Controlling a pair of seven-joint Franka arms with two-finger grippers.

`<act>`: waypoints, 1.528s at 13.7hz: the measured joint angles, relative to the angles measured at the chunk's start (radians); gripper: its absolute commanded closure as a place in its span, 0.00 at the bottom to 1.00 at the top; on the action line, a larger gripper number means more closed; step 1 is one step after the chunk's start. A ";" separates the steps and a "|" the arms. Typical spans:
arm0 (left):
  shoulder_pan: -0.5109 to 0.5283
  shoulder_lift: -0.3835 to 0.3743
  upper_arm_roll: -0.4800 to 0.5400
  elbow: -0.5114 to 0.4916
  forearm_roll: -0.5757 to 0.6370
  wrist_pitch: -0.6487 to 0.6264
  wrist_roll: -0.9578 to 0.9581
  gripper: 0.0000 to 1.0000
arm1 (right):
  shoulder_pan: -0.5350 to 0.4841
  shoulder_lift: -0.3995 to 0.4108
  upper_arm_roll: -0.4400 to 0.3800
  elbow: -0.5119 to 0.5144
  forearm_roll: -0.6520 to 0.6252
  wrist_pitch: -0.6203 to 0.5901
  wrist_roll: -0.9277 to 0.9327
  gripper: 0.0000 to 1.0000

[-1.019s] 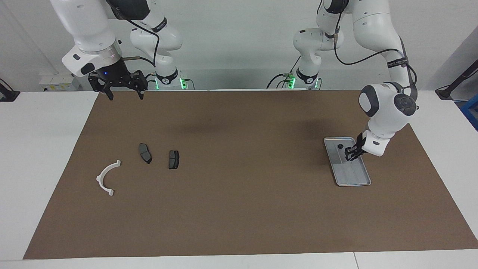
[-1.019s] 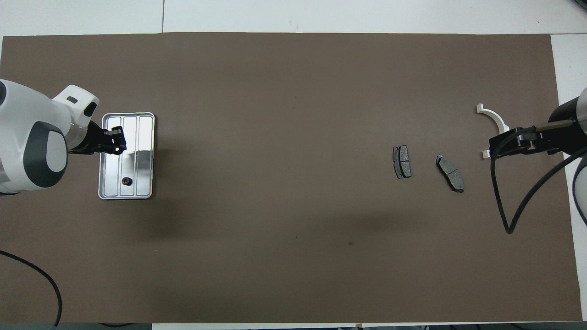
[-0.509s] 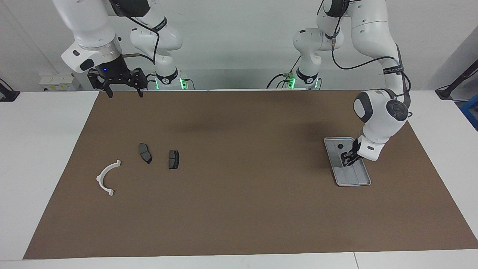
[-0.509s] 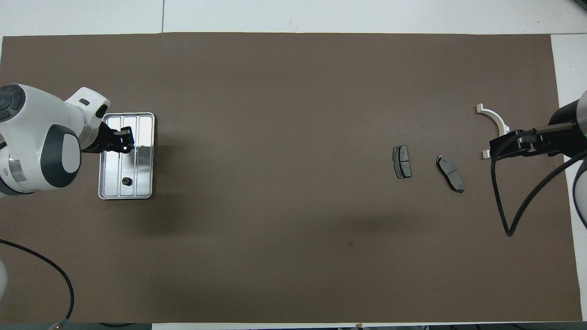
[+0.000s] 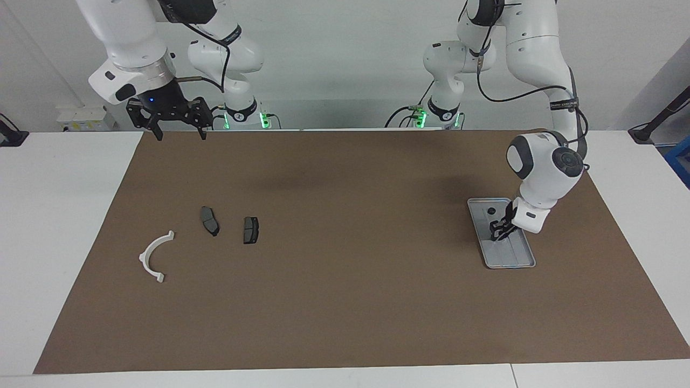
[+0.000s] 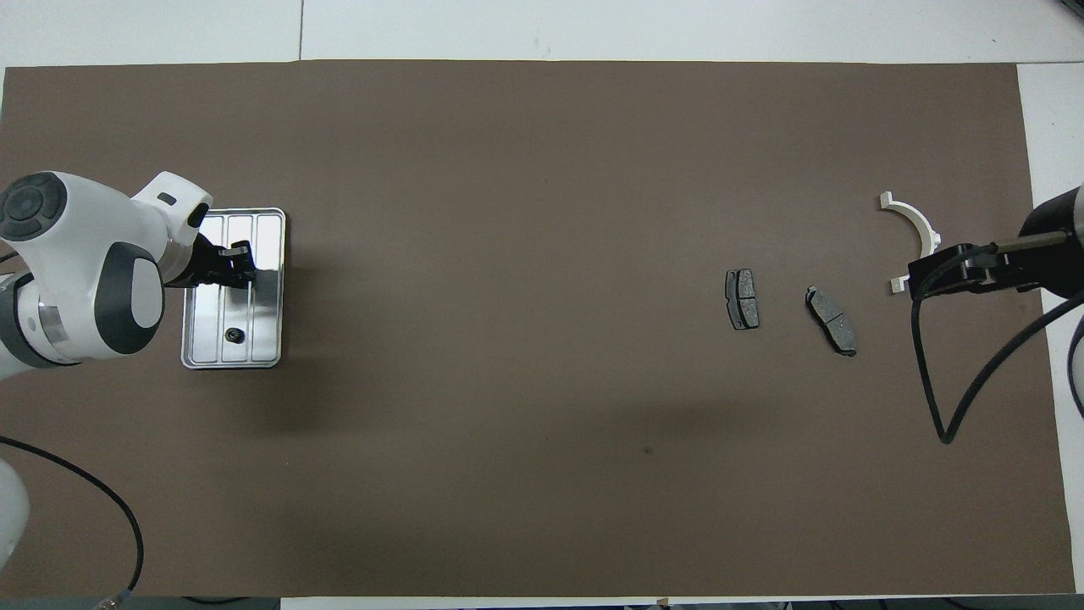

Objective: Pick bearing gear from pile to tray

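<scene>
Resting in the grooved silver tray (image 5: pixel 525 263), 1 tiny black round gear (image 5: pixel 491 210); left claw (image 5: pixel 499 231) state unclear.

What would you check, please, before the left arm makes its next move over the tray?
1. Tray flat on the mat: ok.
2. One small black round piece already in the tray, at its end nearer the robots: ok.
3. Left gripper low over the tray's middle: ok.
4. Left gripper holding a part: cannot tell.
5. Right gripper waiting, raised and open, away from the tray: ok.
6. Brake pads and white bracket apart from the tray: ok.
</scene>
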State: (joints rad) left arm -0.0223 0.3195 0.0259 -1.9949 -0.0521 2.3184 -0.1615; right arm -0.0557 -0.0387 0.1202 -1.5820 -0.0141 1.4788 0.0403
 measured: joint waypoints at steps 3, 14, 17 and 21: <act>0.000 -0.007 0.000 0.005 0.000 -0.012 0.000 0.00 | 0.000 -0.001 0.000 0.000 0.029 0.002 0.031 0.00; 0.001 -0.356 0.003 0.190 0.000 -0.607 0.001 0.00 | -0.003 -0.002 -0.004 -0.001 0.029 0.024 0.032 0.00; 0.001 -0.391 0.003 0.186 0.000 -0.631 0.001 0.00 | -0.002 -0.002 -0.004 -0.001 0.024 0.026 0.032 0.00; 0.002 -0.386 0.007 0.178 0.000 -0.625 0.000 0.00 | -0.002 -0.002 -0.004 -0.001 0.022 0.026 0.032 0.00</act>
State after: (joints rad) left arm -0.0207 -0.0665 0.0325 -1.8171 -0.0520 1.6933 -0.1611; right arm -0.0581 -0.0411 0.1158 -1.5827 0.0076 1.5051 0.0724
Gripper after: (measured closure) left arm 0.000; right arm 0.000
